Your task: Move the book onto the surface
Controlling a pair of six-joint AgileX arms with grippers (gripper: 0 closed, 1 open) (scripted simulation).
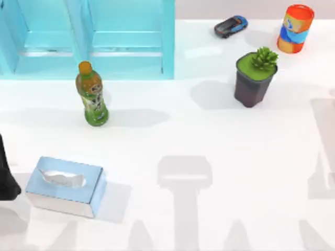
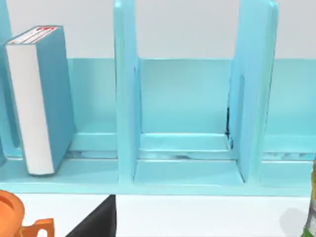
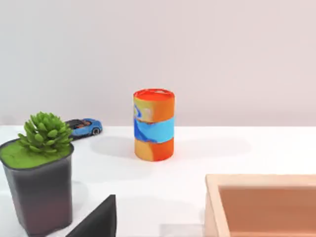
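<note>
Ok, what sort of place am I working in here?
Probably a rendered tabletop test scene, not a real room: a glossy white tabletop with a turquoise shelf unit holding an upright book, plus scattered props such as a tissue box and potted succulent.

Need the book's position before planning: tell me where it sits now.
In the left wrist view, the book stands upright inside a compartment of the turquoise shelf, not yet on the tabletop.
</note>
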